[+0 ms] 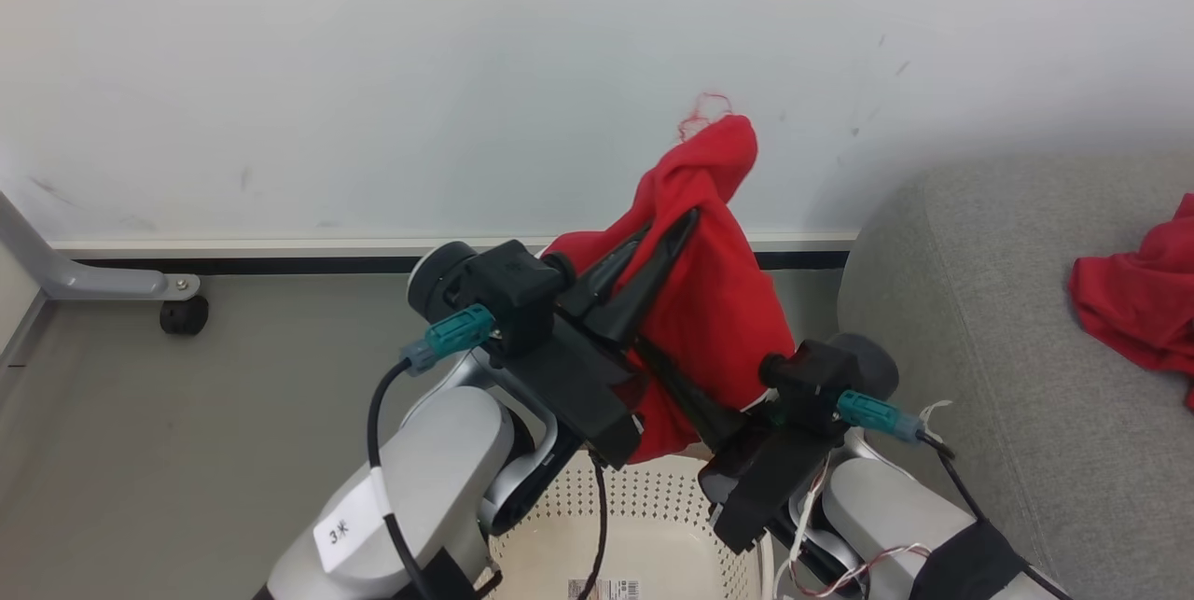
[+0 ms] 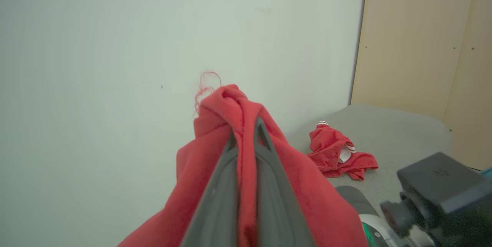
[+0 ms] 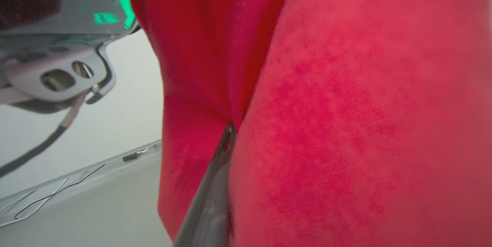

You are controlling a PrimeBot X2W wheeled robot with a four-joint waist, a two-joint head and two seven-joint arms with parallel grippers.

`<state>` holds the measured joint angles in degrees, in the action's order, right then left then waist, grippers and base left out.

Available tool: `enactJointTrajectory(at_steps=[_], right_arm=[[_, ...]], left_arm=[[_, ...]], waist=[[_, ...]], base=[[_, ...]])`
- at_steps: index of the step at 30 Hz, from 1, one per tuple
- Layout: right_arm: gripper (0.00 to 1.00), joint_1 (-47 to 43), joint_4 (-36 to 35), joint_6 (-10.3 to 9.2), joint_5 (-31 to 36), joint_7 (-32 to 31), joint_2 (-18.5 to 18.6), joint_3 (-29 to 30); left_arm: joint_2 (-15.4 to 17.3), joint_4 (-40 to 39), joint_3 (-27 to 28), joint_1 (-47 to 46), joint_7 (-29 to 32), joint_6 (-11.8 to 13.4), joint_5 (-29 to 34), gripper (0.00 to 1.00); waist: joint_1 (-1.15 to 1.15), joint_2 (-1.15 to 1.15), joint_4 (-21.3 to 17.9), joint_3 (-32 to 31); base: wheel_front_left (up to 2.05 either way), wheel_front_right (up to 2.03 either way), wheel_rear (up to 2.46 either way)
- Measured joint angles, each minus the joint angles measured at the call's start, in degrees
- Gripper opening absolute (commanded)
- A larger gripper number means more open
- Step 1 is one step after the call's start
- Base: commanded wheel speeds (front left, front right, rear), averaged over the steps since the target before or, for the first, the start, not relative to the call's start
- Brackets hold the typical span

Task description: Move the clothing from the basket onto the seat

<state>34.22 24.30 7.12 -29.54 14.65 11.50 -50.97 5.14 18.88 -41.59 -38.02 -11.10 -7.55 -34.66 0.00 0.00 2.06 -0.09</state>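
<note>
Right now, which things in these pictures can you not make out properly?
- Right gripper fingertips: head view, buried in the held garment; right wrist view, red cloth covers one finger, so the grip is unclear.
- Basket inside: head view, cut by the bottom edge.
- Second garment on the seat: head view, cut by the right edge; left wrist view, too small to read its print.

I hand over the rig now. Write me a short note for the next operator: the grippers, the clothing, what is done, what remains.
The left gripper is shut on the plain red garment, raised above the basket.
The right gripper looks shut on the same garment's lower part.
The striped-trim garment lies on the sofa.
Done: one garment moved; the visible part of the basket holds no clothing.
Left: carry the held garment to the sofa and release it.
</note>
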Motion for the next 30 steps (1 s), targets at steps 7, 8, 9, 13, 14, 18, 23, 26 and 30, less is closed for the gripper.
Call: enactJointTrajectory(at_steps=[7, 8, 9, 13, 14, 18, 23, 26, 30], right_arm=[[0.0, 0.5, 1.4, 0.01, -1.4, 0.0, -0.9, 2.0], [0.0, 0.4, 1.5, 0.01, -1.6, 0.0, -0.8, 2.4], [0.0, 0.3, 1.4, 0.01, -2.0, 0.0, -0.7, 2.9], [0.0, -0.6, 0.2, 0.01, -2.8, 0.0, -0.3, 6.2], [0.0, -0.8, -0.1, 0.01, -2.8, 0.0, -0.1, 7.0], [0.0, -1.0, -1.0, -0.13, -2.8, 0.0, 0.6, 9.3], [0.0, -1.1, -2.6, -1.89, -2.2, 0.0, 2.7, 13.6], [0.0, -1.1, -4.5, -3.01, -1.7, 0.0, 4.2, 16.3], [0.0, -1.1, -7.0, -4.14, -0.3, 0.0, 6.4, 19.1]], left_arm=[[2.0, -0.7, 1.4, 1.8, 0.0, 0.5, -0.4, 0.0], [2.1, -0.7, 1.5, 2.2, 0.0, 0.6, -0.4, 0.0], [2.2, -0.8, 1.5, 2.4, 0.2, 0.7, -0.5, 0.0], [2.6, -1.2, 1.8, 2.6, 0.4, 1.1, -0.6, 0.0], [3.0, -1.2, 1.9, 2.9, 0.5, 1.2, -0.6, 0.09], [4.0, -1.2, 1.8, 3.7, 1.1, 1.6, -0.6, 1.0], [4.7, -2.1, 2.0, 4.8, 1.5, 2.2, -0.6, 1.0], [5.4, -2.7, 2.1, 5.5, 1.8, 2.5, -0.6, 1.0], [5.7, -3.6, 2.0, 6.1, 2.1, 2.5, -0.9, 1.0]], waist=[[0.0, 0.0, -0.8, -0.3], [0.0, 0.0, -1.0, -0.3], [0.0, 0.0, -1.2, -0.3], [0.0, 0.0, -2.0, -0.2], [0.0, 0.0, -2.3, -0.2], [0.0, 0.0, -3.1, -0.1], [0.0, 0.01, -4.7, -0.1], [0.0, 0.0, -6.1, -0.1], [0.0, 0.0, -8.2, 0.0]], base=[[0.0, 0.0, 0.0], [0.0, 0.0, 0.0], [0.0, 0.0, 0.0], [0.0, 0.0, 0.0], [0.0, 0.0, 0.0], [0.0, 0.0, 0.0], [0.0, 0.0, 0.0], [0.0, 0.0, 0.0], [0.0, 0.0, 0.0]])
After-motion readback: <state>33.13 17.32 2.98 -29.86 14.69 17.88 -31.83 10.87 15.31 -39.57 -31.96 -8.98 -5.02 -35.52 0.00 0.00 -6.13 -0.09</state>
